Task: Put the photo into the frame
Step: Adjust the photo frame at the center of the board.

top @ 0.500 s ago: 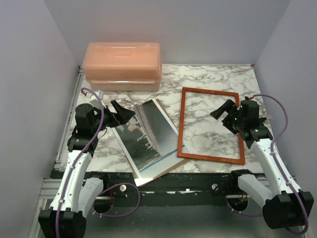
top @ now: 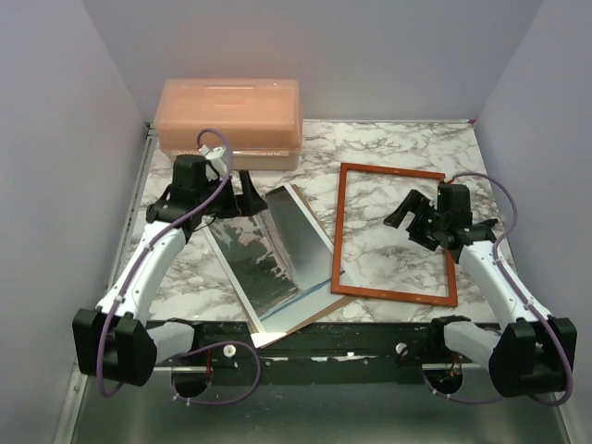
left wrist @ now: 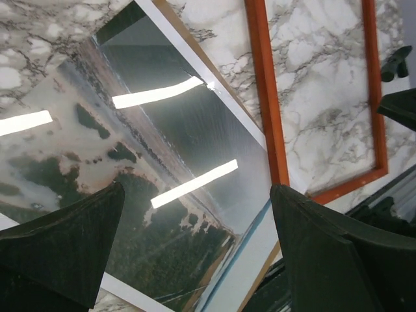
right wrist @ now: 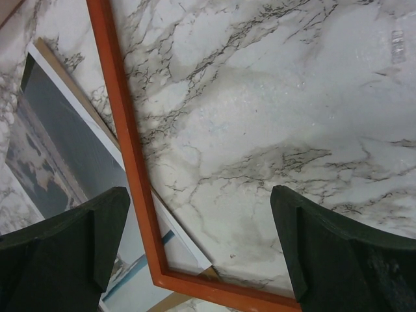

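The photo (top: 254, 268), a dark streaky print with a white and blue edge, lies flat at centre-left on a brown backing board (top: 316, 310). Its glossy face reflects lights in the left wrist view (left wrist: 162, 247). I cannot tell a separate clear sheet from it. The red-orange frame (top: 339, 231) lies flat to its right. The frame's near left corner overlaps the photo's corner (right wrist: 195, 253). My left gripper (top: 245, 196) is open and empty above the photo's far end (left wrist: 195, 195). My right gripper (top: 407, 215) is open and empty over the frame's opening (right wrist: 198, 195), its rail (right wrist: 127, 130) by the left finger.
A translucent orange-pink plastic box (top: 228, 120) stands at the back left, just behind the left gripper. The marble table (top: 398, 148) is walled on both sides. A black rail (top: 324, 338) runs along the near edge.
My left arm has reached farther back and right, so its gripper is now over the photo's far end near the box. My right gripper has moved slightly down over the frame.
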Controlling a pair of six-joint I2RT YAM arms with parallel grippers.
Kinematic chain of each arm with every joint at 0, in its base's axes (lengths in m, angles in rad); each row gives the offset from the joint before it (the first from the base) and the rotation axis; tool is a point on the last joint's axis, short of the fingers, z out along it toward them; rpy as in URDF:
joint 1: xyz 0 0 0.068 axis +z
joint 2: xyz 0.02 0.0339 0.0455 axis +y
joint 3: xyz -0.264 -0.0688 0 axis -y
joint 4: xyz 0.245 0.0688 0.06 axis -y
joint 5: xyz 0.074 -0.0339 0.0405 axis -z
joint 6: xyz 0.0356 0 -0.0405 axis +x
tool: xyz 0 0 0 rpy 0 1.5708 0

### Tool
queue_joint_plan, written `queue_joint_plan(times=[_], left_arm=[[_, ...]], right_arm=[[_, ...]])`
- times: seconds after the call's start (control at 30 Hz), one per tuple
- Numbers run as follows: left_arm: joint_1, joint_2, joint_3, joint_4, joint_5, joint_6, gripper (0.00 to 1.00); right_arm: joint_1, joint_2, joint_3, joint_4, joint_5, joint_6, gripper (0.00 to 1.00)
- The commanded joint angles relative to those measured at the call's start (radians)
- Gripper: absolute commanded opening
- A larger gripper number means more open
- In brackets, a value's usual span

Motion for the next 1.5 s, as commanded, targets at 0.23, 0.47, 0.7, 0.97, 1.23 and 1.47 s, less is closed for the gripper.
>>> queue_joint_plan(times=[0.23, 0.47, 0.7, 0.97, 1.23, 1.47], left_arm=[[-0.126, 0.152, 0.410, -0.179, -0.300, 0.176, 0.98], [-0.131, 0.041, 0.244, 0.038, -0.351, 0.185, 0.99], [-0.133, 0.014, 0.203, 0.065, -0.358, 0.194, 0.98], [-0.133, 0.057, 0.226, 0.061, -0.346, 0.202, 0.98], [-0.133, 0.060, 0.225, 0.069, -0.348, 0.225, 0.98], [-0.133, 0.073, 0.228, 0.064, -0.349, 0.215, 0.99]], right_arm=[[0.162, 0.189, 0.070, 0.081, 0.022, -0.022, 1.00], [0.364, 0.369, 0.211, 0.065, 0.182, 0.028, 0.96], [0.494, 0.555, 0.337, 0.060, 0.290, 0.073, 0.79], [0.572, 0.750, 0.490, -0.044, 0.450, 0.096, 0.62], [0.587, 0.771, 0.469, -0.010, 0.463, 0.073, 0.15], [0.597, 0.682, 0.431, 0.052, 0.406, 0.011, 0.02]])
